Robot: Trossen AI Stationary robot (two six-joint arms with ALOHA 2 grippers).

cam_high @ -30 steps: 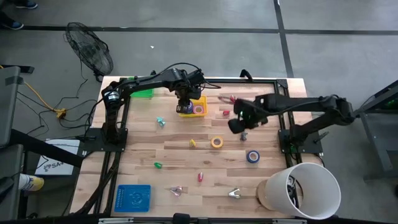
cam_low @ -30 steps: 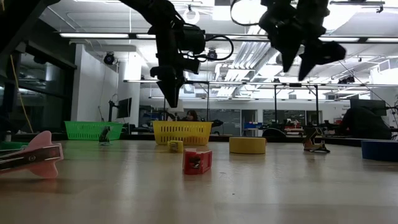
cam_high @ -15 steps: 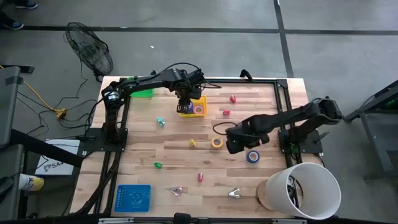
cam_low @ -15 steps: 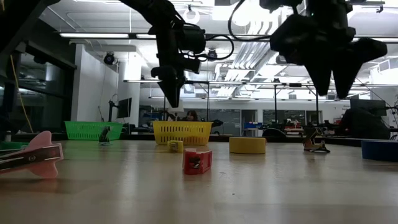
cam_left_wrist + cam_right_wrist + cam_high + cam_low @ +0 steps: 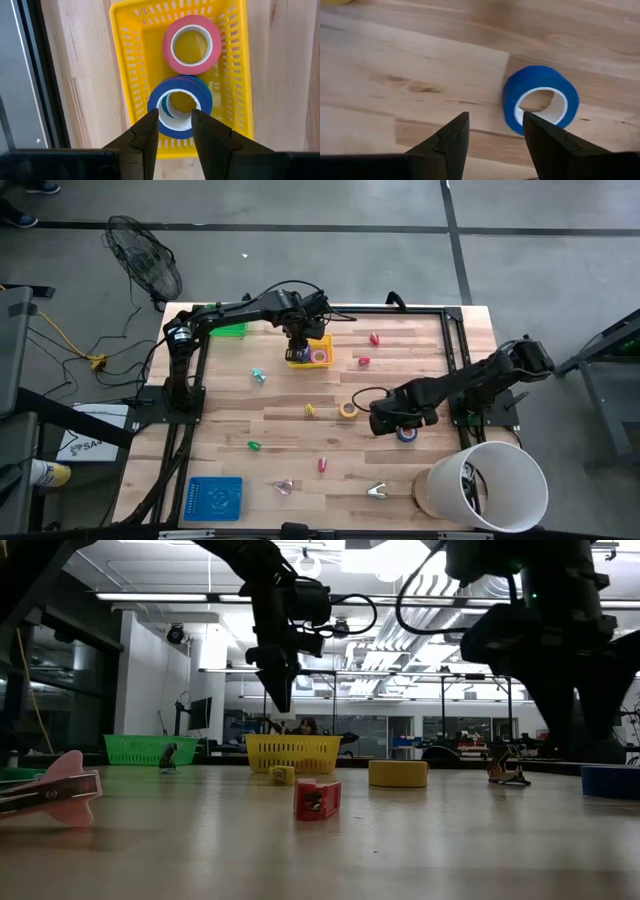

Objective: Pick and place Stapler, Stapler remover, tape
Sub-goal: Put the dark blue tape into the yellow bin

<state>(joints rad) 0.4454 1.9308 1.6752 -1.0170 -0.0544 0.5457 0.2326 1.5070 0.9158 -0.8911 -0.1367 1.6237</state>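
Observation:
My left gripper [image 5: 175, 131] hangs open above the yellow basket [image 5: 309, 352]. In that basket a pink tape roll [image 5: 192, 44] and a blue tape roll [image 5: 180, 106] lie flat. My right gripper [image 5: 495, 132] stands open, pointing down, just above the table beside a blue tape roll [image 5: 541, 100] that lies flat on the wood [image 5: 406, 432]. A yellow tape roll [image 5: 348, 409] lies flat close by. Two staple removers [image 5: 377, 492] [image 5: 283, 486] lie near the front edge. I cannot make out a stapler.
A white bucket [image 5: 490, 485] stands at the near right corner, a blue tray [image 5: 214, 498] at the near left and a green basket [image 5: 229, 330] at the far left. Small red [image 5: 364, 361], green [image 5: 254, 445], yellow [image 5: 310, 410] and teal [image 5: 258, 376] pieces lie scattered.
My right gripper has come down and moved toward the table's near edge, ending beside the loose blue tape roll. It rolled about its own axis on the way, and its fingers stayed apart.

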